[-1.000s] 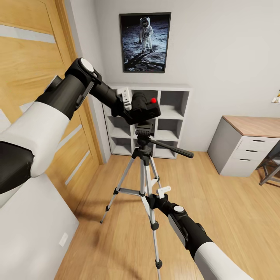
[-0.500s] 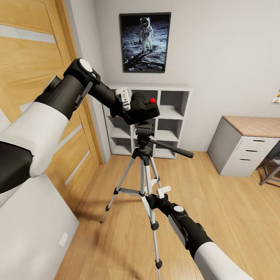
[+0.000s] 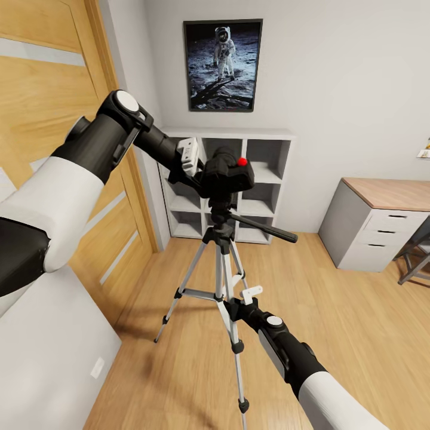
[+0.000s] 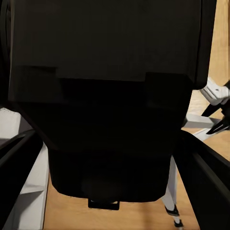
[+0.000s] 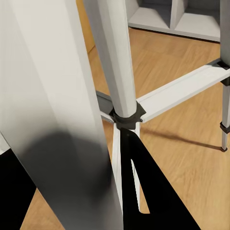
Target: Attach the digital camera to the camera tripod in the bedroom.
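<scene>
Open plank floor [image 3: 334, 334] surrounds the camera tripod [image 3: 222, 280]; the left gripper [image 3: 206, 170] pinches the digital camera [image 3: 230, 174] atop its head, while the right gripper [image 3: 239, 307] clamps a leg.

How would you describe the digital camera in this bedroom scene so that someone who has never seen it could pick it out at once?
Find the white cube shelf under the astronaut poster; in front of it stands the camera tripod with silver legs. At the tripod's top, in the left gripper, is the digital camera. It is a small black box, marked out by a red round spot on its top corner.
</scene>
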`<state>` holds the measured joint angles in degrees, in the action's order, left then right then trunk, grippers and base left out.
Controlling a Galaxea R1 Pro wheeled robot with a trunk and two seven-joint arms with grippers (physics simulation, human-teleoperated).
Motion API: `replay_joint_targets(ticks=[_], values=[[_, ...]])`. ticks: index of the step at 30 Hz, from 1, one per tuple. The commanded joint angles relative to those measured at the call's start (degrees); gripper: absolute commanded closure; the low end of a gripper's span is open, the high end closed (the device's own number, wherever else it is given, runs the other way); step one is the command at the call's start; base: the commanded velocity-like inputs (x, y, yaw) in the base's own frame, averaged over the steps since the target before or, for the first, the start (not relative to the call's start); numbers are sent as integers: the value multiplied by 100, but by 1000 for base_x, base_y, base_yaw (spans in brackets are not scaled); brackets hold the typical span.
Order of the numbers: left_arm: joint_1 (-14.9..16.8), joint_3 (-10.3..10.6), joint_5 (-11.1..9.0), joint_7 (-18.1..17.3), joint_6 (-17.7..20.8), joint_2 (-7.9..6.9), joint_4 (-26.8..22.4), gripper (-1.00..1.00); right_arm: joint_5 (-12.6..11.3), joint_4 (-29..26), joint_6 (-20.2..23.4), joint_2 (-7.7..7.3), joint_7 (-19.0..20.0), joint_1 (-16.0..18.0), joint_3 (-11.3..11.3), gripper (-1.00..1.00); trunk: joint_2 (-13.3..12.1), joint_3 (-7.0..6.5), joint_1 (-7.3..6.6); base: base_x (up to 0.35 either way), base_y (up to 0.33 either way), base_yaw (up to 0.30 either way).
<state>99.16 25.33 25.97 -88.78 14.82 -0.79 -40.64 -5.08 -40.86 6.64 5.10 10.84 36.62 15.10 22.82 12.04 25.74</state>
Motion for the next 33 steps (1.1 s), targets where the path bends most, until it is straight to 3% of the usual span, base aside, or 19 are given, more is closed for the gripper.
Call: replay_joint_targets(ticks=[1,18,33], values=[[7,17,-18,-31,22,-10,-9,100,25,17,31,-4,-169,3,21,100,10,13,4,0,0,0],[7,4,-17,14,-39,-6,37,100,25,17,31,-6,-170,3,20,100,10,13,4,0,0,0],[7,-27,-4,453,-45,-163,251,100,25,17,29,-8,-170,3,20,100,10,13,4,0,0,0]])
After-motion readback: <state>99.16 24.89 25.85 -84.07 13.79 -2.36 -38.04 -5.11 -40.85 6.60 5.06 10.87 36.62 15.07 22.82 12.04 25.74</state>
